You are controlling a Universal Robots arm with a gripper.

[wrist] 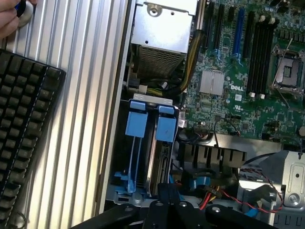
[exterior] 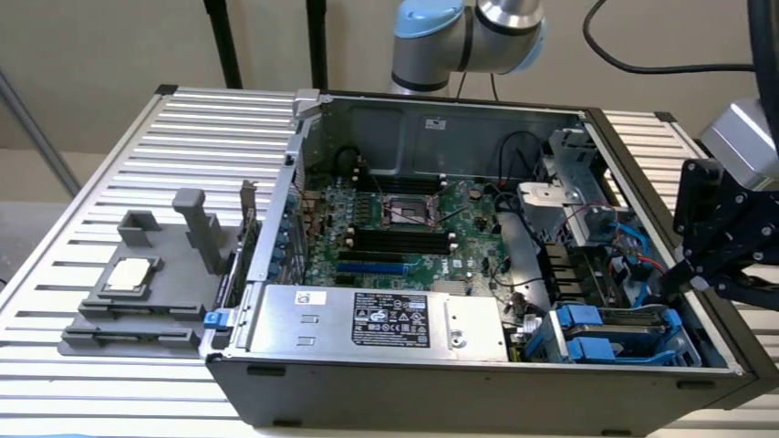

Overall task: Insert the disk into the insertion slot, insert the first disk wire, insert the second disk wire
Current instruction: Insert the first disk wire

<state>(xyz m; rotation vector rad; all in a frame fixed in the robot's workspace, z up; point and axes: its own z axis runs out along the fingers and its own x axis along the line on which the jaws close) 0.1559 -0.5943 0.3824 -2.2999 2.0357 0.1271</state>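
In the exterior view, an open black tower computer case [exterior: 487, 274] lies on its side on a ribbed aluminium table [exterior: 109, 155]. The blue-grey plastic insertion slot with bright blue clips [exterior: 582, 354] is in the case's near corner, on the exterior view's right. The flat silver-grey disk in its blue carrier [exterior: 633, 317] lies inside it, mostly covered by the clips, with no label visible. The black gripper [exterior: 678, 289] hangs over the case's edge on the exterior view's right, just above the slot. Its fingertips are lost against dark cabling, and the arm is cut off by the picture's border. A silver box with a black label [exterior: 378, 319] fills the near edge beside the slot. A grey plastic fixture [exterior: 134, 301] stands on the table outside the case.

The wrist view looks straight down into the insertion slot [wrist: 125, 190]. The disk [wrist: 166, 129] stands edge-on in it, with only its blue tab and a dark strip of its side visible. The gripper [wrist: 167, 192] has its fingers pressed together right at the slot's end, next to red and yellow wires [wrist: 217, 204]; I cannot tell whether they pinch anything. A black keyboard [wrist: 24, 129] and a person's hand [wrist: 10, 19] lie on the table, both cut off.
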